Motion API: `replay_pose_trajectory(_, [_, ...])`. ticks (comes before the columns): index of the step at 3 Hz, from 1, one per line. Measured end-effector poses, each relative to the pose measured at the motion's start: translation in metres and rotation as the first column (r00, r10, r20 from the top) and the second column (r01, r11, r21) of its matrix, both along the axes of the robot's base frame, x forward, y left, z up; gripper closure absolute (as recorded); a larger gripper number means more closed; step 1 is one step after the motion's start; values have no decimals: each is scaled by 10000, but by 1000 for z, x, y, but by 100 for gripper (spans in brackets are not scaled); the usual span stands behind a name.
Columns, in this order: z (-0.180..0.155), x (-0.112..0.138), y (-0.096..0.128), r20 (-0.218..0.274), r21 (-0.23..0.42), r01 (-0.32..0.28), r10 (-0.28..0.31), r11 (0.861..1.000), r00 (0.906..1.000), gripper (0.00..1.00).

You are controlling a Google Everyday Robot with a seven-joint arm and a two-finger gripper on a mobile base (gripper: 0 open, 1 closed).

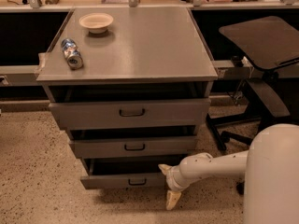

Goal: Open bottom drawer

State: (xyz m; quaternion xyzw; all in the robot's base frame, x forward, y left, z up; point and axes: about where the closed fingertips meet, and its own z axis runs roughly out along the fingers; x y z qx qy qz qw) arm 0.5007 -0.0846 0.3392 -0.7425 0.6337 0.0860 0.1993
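The cabinet (126, 45) has three grey drawers. The bottom drawer (112, 181) is the lowest and narrowest, with a small dark loop handle (137, 182) at its centre. Its front stands out a little from the cabinet, with a dark gap above it. My gripper (168, 184) is at the right end of that drawer front, low near the floor, on the white arm (215, 166) reaching in from the right. Its two cream fingers are spread apart, one (164, 168) by the drawer's top right corner and one (173, 199) pointing down to the floor. It holds nothing.
The middle drawer (133, 147) and top drawer (131, 112) also stand slightly out. A white bowl (96, 22) and a lying can (71, 53) rest on the cabinet top. A black office chair (261, 73) stands to the right. My white base (273, 176) fills the lower right corner.
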Motion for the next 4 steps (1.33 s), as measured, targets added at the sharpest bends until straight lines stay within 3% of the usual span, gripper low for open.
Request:
replay_pose_trajectory(1, [0,0,0,-1,0,0,0,10000,10000,0])
replay_pose_trajectory(4, [-65,13,-24,-444,429,-256,275,9987,9986,0])
